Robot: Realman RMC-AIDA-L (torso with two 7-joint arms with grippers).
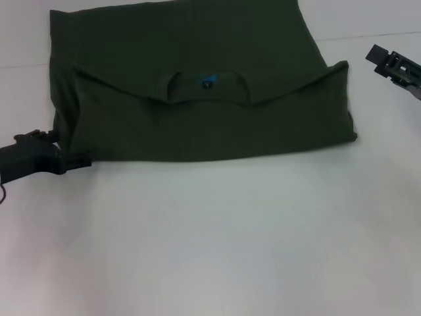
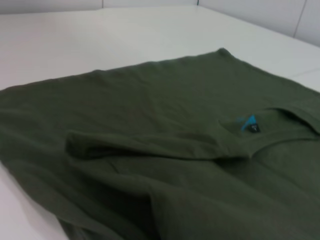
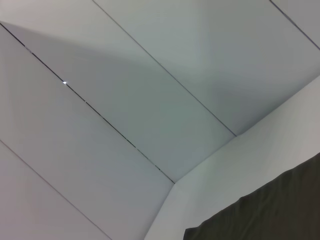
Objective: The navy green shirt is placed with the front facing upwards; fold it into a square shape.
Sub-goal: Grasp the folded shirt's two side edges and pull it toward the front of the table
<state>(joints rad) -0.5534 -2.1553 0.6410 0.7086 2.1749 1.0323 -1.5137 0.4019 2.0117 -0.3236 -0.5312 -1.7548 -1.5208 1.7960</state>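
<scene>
Nearest, the left gripper (image 1: 84, 160) sits low at the shirt's (image 1: 197, 99) near-left corner; whether its fingers are spread, I cannot tell. The shirt lies folded once on the white table (image 1: 217, 243), collar label (image 1: 208, 81) up. Likely next: a sideways fold. Farther right, the right gripper (image 1: 376, 55) hovers, fingers unclear; pale wall panels behind

Soft, even overhead light; white table (image 1: 217, 237) washed out, faint glare. Shirt (image 1: 197, 99) dark, folds barely readable. Weak shadows. Left wrist view slightly blurred near lens.
</scene>
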